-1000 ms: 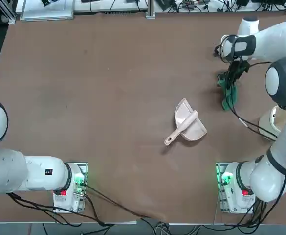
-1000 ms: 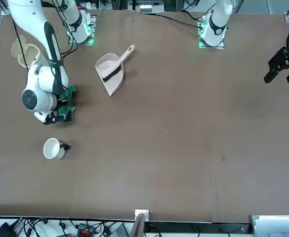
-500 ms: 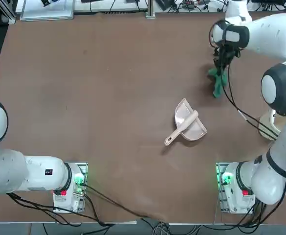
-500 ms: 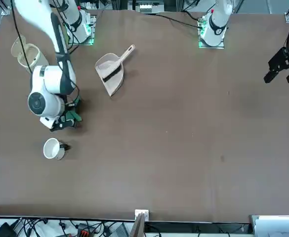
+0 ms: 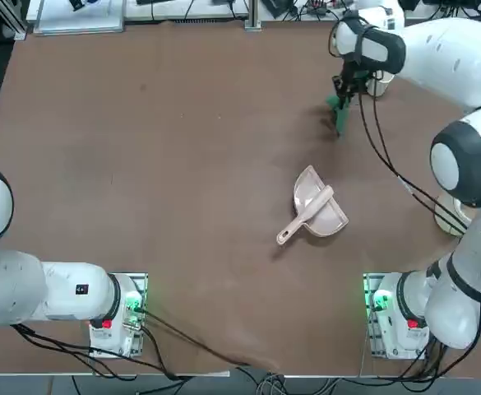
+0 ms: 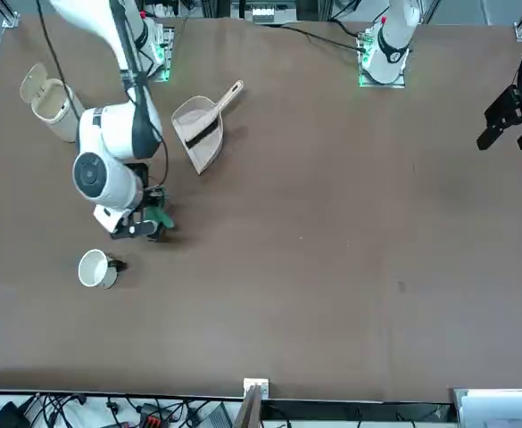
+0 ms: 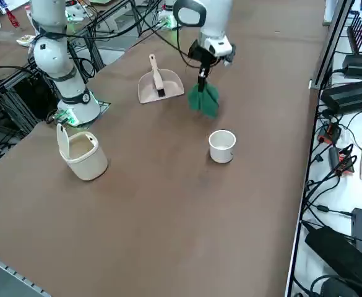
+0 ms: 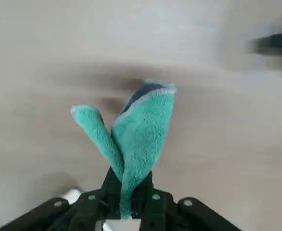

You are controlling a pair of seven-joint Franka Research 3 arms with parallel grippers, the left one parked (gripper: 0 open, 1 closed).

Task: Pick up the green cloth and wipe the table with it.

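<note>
Drifting left across the top view, the right gripper [image 5: 349, 89] is now sitting at upper right, its fingers clenching the green cloth [image 5: 339, 113] above the bench [image 5: 182, 181]; pickup is looking done, wiping apparently remaining.

From my end the large matte brown counter [image 5: 182, 206] looks evenly and fairly brightly lit in the overhead view, with a soft shadow beside the pale pink plastic dustpan [image 5: 330, 218]; I see green glows at the white arm bases; my wrist view is washed out and blurred over the counter, the fuzzy green cloth [image 8: 143, 132] sharper
</note>
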